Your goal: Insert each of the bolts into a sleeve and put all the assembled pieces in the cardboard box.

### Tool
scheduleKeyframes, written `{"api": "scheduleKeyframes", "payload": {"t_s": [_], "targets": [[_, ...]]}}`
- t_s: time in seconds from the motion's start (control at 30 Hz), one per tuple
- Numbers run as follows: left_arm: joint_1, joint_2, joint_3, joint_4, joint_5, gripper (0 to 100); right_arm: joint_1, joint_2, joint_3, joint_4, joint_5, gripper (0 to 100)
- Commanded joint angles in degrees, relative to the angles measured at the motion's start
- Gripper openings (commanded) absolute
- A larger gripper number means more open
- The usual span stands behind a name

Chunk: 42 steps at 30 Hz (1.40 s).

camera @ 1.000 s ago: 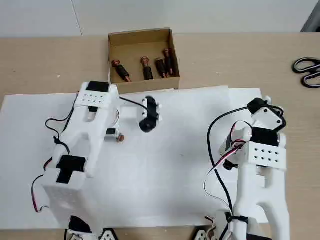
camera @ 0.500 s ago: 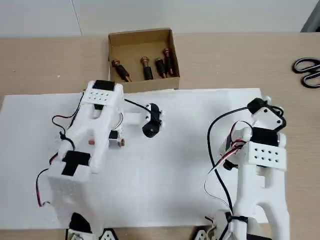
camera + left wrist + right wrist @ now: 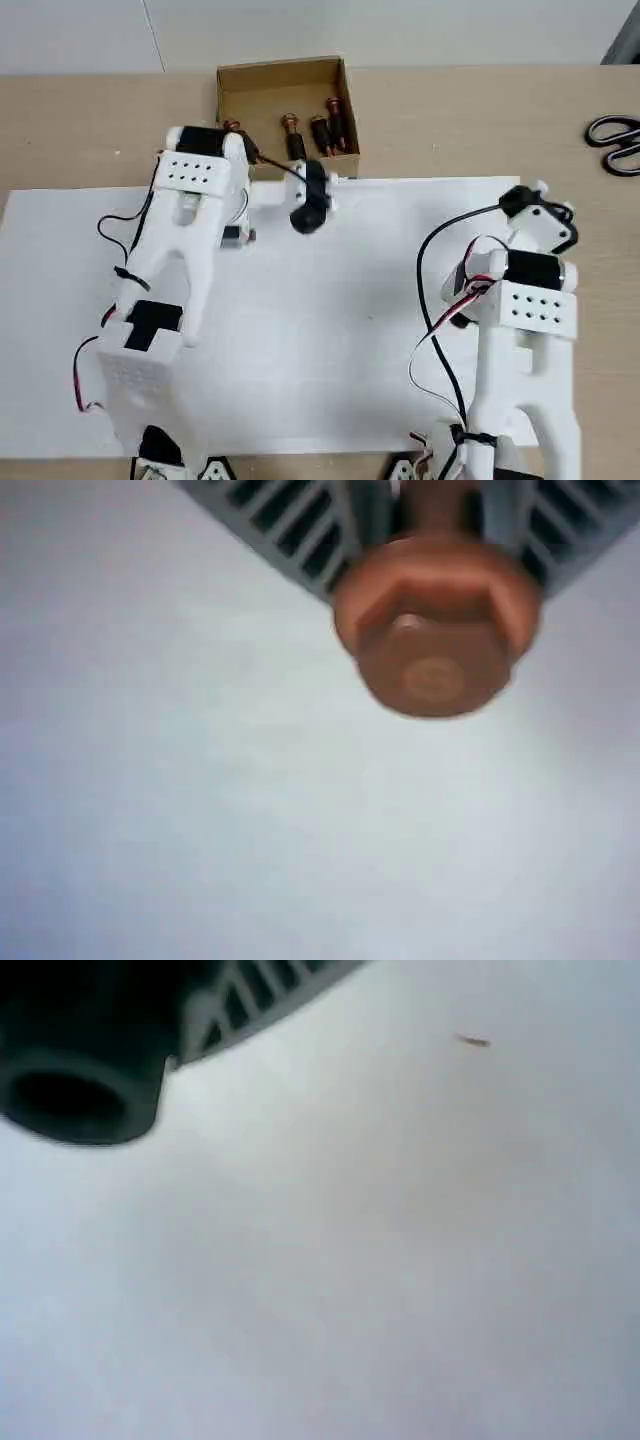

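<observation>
My left gripper (image 3: 430,520) is shut on a copper bolt (image 3: 432,630), whose hex head faces the left wrist camera above the white sheet. In the high view this gripper (image 3: 240,235) hangs just in front of the cardboard box (image 3: 230,85), which holds several copper-and-black assembled pieces (image 3: 296,138). My right gripper (image 3: 130,1030) is shut on a black sleeve (image 3: 80,1085), whose open bore shows above the sheet. The right arm (image 3: 525,300) stands at the right side of the sheet.
A white sheet (image 3: 330,330) covers most of the wooden table. Scissors (image 3: 615,140) lie on the wood at the far right. The left arm's black wrist camera (image 3: 310,197) juts out near the box's front wall.
The left arm has swung away from the front of the table toward the box, carrying the bolt. The right arm has shifted slightly toward the back.
</observation>
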Motion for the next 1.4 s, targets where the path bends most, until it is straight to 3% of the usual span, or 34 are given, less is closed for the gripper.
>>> {"api": "scheduleKeyframes", "payload": {"t_s": [0.0, 0.2, 0.33, 0.53, 0.73, 0.97, 1.2, 1.37], "targets": [[0.44, -0.79, -8.57, 1.23, 7.74, 1, 0.13, -2.15, -4.92, 0.57, 0.44, 0.3], [0.35, -0.79, -15.78, 1.32, 27.43, 1, -0.48, -2.15, -5.89, 0.57, 0.53, 0.3], [0.35, -0.79, -15.87, 1.41, 43.43, 1, -5.32, -2.86, -5.89, 0.66, 2.73, 0.3], [0.26, -8.88, -15.52, 1.49, 57.58, 1, -11.74, -15.25, -5.8, 0.22, 6.15, 0.2], [2.2, -23.03, -7.16, 1.49, 65.05, 1, -12.62, -25.71, -5.1, 2.24, 11.78, 0.2], [2.9, -42.11, 4.35, 1.05, 69.36, 1, -12.79, -36.26, -0.79, 6.29, 12.48, 0.2], [2.64, -59.78, 11.82, -2.9, 74.64, 1, -12.88, -49.63, 7.65, 1.45, 14.51, 0.2], [2.55, -70.68, 24.57, -7.65, 81.58, 1, -12.97, -58.15, 17.85, -6.37, 17.49, 0.2]]}}
